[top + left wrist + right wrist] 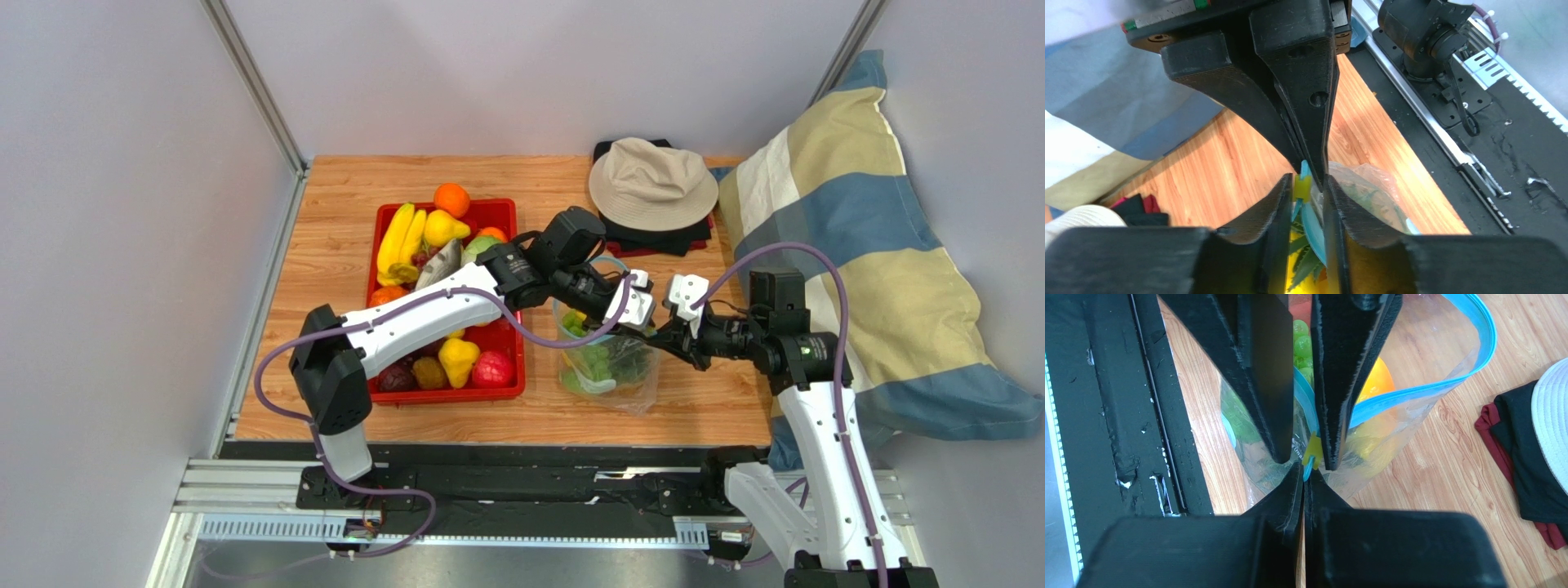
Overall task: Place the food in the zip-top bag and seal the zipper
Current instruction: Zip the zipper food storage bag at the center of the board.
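The clear zip-top bag [607,361] stands on the wood table, right of the tray. It holds food: green grapes [1301,346], an orange piece [1379,380], and leafy green and yellow pieces. Its blue zipper [1468,361] gapes in a loop at the far side. My right gripper [1305,468] is shut on the near end of the zipper [1313,236]. My left gripper [1309,184] straddles the strip just beyond it. Its jaws are narrow, and the yellow slider [1302,188] lies against one finger with a gap on the other side. The two grippers [640,300] [672,331] meet tip to tip above the bag.
A red tray [448,395] left of the bag holds more toy food, including bananas [395,239] and an orange [451,199]. A beige hat [653,181] lies on dark cloth [662,235] at the back. A striped pillow [859,245] lies along the right edge.
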You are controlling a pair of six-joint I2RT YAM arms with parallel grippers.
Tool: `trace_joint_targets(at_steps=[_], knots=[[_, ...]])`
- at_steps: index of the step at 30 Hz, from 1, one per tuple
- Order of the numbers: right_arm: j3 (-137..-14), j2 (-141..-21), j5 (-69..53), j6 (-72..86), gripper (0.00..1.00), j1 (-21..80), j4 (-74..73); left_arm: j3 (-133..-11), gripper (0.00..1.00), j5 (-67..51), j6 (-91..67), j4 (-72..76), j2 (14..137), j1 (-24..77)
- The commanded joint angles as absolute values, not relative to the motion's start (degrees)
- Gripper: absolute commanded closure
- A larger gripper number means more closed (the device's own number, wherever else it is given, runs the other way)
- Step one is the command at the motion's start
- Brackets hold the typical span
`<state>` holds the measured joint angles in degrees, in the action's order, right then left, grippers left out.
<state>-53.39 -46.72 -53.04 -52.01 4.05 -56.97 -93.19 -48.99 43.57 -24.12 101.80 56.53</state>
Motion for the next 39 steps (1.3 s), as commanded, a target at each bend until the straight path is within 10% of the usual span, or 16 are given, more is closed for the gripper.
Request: trace_joint_targets(at_steps=[1,27,33,39], knots=[[-55.02,-46.23,-54.05,-54.23,1.00,4.31,-56.07,-95.45,0.76,-50.98,43.42,-22.59,102.30,57.04],[-56.33,-44.82,-52.82,-55.90,1.00,2.37,-60.47,-91.23,1.00,-47.37,46.67,-29.18,100.55,50.18],[-59.06,-47.90,-53.96,-52.73,0.33,2.37,-59.50,-94.39,1.00,-47.81,44.83,-29.18,100.99,51.59],[-59.59,-49.57,-54.49,-51.51,0.34,3.25,-57.04,-95.53,1.00,-45.71,44.12,-29.27,101.07,53.17]])
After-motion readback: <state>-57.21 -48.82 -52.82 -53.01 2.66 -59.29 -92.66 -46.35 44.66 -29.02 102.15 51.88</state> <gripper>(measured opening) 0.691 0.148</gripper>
